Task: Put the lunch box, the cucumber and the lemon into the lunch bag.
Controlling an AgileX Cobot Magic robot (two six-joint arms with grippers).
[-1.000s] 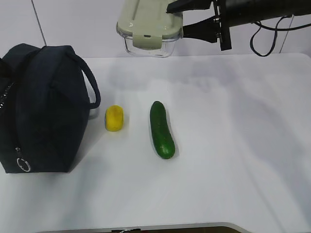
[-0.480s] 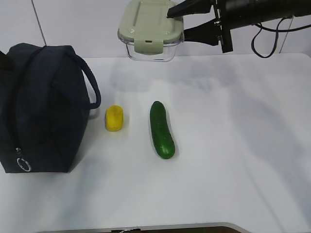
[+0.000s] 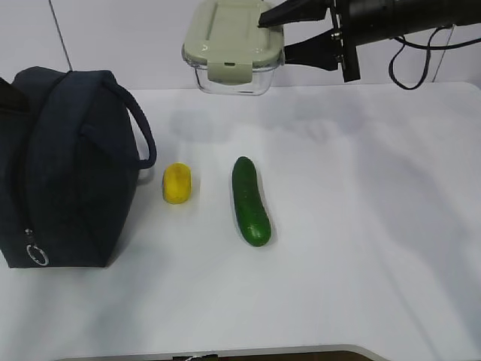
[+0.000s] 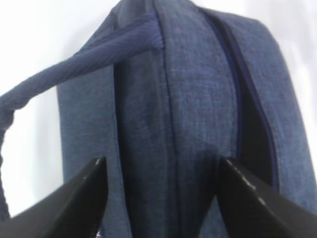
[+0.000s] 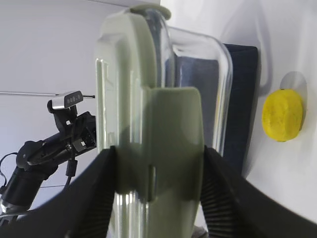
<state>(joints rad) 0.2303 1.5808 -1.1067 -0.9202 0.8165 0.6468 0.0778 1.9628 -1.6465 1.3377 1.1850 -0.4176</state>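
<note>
The right gripper [image 3: 279, 34] is closed partway on the lunch box [image 3: 233, 47], one finger on the sage-green lid and one against the glass side, so that the box is held clear above the far edge of the table [image 3: 361, 226], at about 12 o'clock from the cucumber [image 3: 249, 201]. It is judged to be carried high so that it can pass over the bag's rim. The left gripper [image 4: 161, 198] is held wide open around the top of the lunch bag [image 3: 68, 165], beside the zipper seam, with nothing clamped; whether its fingers touch the fabric cannot be told. It seems placed there to part the opening. The lemon [image 3: 177, 183] lies at 9 o'clock from the cucumber, just beside the bag; both wait on the table.
</note>
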